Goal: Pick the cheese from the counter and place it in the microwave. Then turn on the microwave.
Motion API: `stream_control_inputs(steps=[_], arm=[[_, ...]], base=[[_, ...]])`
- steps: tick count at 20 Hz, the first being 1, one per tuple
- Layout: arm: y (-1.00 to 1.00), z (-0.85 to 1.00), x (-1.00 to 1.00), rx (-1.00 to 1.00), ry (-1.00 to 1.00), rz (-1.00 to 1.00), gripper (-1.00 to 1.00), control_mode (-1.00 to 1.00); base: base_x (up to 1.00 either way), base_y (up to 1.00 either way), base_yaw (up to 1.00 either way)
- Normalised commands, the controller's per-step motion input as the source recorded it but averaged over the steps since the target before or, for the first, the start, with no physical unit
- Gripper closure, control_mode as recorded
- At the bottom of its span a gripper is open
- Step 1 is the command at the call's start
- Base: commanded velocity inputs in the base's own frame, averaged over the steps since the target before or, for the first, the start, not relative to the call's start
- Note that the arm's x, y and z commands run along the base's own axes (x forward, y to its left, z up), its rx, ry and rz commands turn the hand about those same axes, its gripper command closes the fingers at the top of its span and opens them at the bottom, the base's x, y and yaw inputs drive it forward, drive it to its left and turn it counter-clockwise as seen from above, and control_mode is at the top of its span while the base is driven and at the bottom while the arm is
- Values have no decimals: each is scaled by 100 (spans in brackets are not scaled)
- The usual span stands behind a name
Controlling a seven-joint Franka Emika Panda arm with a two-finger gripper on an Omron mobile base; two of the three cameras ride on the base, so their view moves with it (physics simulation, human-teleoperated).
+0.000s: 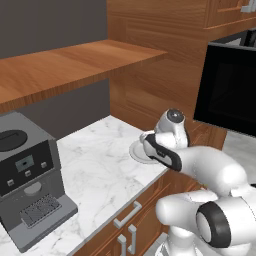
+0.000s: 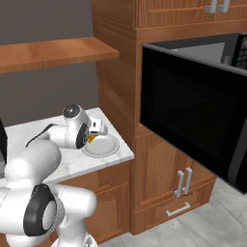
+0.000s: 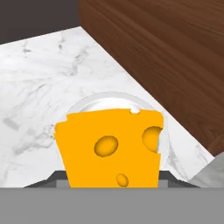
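while held, cheese (image 3: 112,148) within gripper (image 3: 112,177)

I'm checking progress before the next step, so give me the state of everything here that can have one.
cheese: between the fingertips, right above the plate.
gripper: shut on cheese.
plate: flat on the counter by the wooden cabinet.
microwave: door swung open.
coffee machine: upright on the counter, nothing under its spout.
drawers: shut.

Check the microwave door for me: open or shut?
Open. The microwave door is swung out toward the room in the right base view, with the light grey inside visible behind its top edge.
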Motion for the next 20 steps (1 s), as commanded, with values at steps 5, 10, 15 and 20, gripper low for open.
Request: stream_control_inputs(steps=[5, 10, 15, 20], arm=[[0, 36, -39, 0, 0, 2, 100, -100], [0, 32, -41, 0, 0, 0, 100, -100], [0, 39, -37, 0, -2, 0, 100, -100], [-1, 43, -34, 0, -3, 1, 100, -100]], base=[[0, 0, 0], [0, 0, 0], [0, 0, 0], [0, 0, 0]])
